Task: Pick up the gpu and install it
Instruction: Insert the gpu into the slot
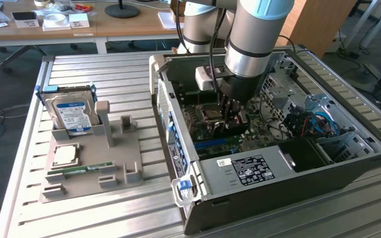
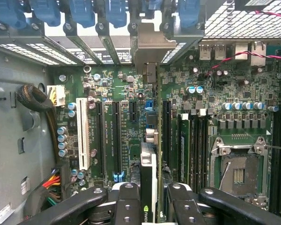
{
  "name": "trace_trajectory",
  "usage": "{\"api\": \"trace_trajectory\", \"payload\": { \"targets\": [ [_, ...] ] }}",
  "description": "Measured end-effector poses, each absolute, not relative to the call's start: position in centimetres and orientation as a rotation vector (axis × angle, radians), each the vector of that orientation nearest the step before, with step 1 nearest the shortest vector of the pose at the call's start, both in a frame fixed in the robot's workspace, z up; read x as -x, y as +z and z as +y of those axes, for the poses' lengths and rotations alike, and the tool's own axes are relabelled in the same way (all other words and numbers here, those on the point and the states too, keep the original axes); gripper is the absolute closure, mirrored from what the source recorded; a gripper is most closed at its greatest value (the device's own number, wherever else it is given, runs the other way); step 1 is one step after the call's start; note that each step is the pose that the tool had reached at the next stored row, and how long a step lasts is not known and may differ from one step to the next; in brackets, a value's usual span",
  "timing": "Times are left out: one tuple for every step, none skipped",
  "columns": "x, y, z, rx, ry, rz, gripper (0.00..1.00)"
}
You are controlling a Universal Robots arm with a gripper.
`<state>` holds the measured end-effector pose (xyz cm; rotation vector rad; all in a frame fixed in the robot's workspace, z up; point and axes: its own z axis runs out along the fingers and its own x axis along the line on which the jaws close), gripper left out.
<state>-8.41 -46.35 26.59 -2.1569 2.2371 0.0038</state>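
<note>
– Inside the open computer case [image 1: 349,163] on the bench [image 1: 111,69], what does the gpu [image 2: 149,164] look like?

– The wrist view shows it edge-on. It is a very slim card, pale along its edge, with a green-and-white logo on the part between the fingers. A grey metal bracket [image 2: 147,47] stands at its far end, against the case's rear wall by the blue clips [image 2: 84,11].

– And where does it sit?

– It stands upright over the green motherboard [image 2: 122,84], in line with the slots. Two long black slots [image 2: 117,136] lie on one side of it. On the other is a row of further black slots [image 2: 189,140] beside the CPU socket [image 2: 239,173]. Whether its lower edge is in a slot cannot be told.

– And the hand [image 2: 150,201]?

– Its two black fingers [image 2: 126,204] stand only a little apart, one on each side of the card, clamped on the gpu. In the exterior view the arm reaches straight down into the case, with the hand low over the board.

– What lies outside the case?

– On the exterior view's left, a grey holder [image 1: 91,163] carries a hard drive [image 1: 71,111] with a blue-white label and a green memory stick [image 1: 78,171].
</note>
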Motion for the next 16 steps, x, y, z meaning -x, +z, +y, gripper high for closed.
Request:
{"api": "trace_trajectory", "payload": {
  "targets": [
    [8.41, 26.59, -46.35, 2.162, 0.004, 2.232, 0.73],
    [8.41, 26.59, -46.35, 2.172, 0.004, 2.222, 0.73],
    [8.41, 26.59, -46.35, 2.178, 0.004, 2.217, 0.73],
    [8.41, 26.59, -46.35, 2.178, 0.004, 2.217, 0.73],
    [8.41, 26.59, -46.35, 2.178, 0.004, 2.217, 0.73],
    [8.41, 26.59, -46.35, 2.178, 0.004, 2.217, 0.73],
    [8.41, 26.59, -46.35, 2.178, 0.004, 2.217, 0.73],
    [8.41, 26.59, -46.34, 2.178, 0.004, 2.217, 0.73],
    [8.47, 26.59, -46.33, 2.178, 0.004, 2.216, 0.73],
    [8.54, 26.59, -46.32, 2.178, 0.004, 2.217, 0.73],
    [8.54, 26.59, -46.31, 2.178, 0.004, 2.217, 0.73],
    [8.54, 26.59, -46.31, 2.178, 0.004, 2.217, 0.73],
    [8.54, 26.59, -46.31, 2.178, 0.004, 2.217, 0.73],
    [8.55, 26.59, -46.31, 2.178, 0.004, 2.217, 0.73],
    [8.63, 26.59, -46.30, 2.178, 0.004, 2.217, 0.73],
    [8.73, 26.59, -46.30, 2.178, 0.004, 2.217, 0.73]
  ]
}}
